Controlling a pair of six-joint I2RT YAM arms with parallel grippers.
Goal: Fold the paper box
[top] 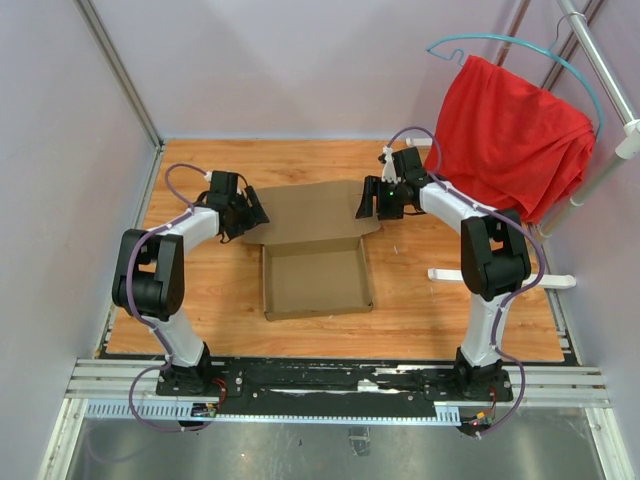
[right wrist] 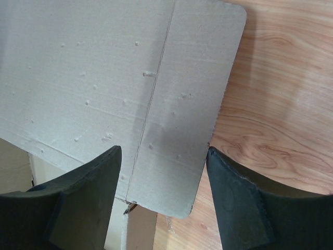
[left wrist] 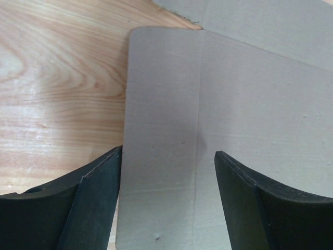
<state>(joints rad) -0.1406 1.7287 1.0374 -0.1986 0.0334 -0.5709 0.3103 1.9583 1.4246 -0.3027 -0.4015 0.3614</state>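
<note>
The paper box [top: 318,280] lies mid-table as brown cardboard, its near half a shallow tray with walls up, its lid panel [top: 310,212] flat behind it. My left gripper [top: 255,215] hovers open at the lid's left side flap [left wrist: 161,94]. In the left wrist view the left gripper [left wrist: 168,151] straddles that flap and its crease. My right gripper [top: 375,205] is open at the lid's right side flap [right wrist: 203,67]. The right wrist view has the right gripper [right wrist: 164,148] spanning the flap, one finger by its outer edge. Neither holds anything.
A red cloth [top: 510,135] hangs on a teal hanger from a white rack [top: 600,60] at the back right. The rack's white foot bar [top: 500,277] lies on the wooden table [top: 200,300] beside the right arm. Walls close the left and back sides.
</note>
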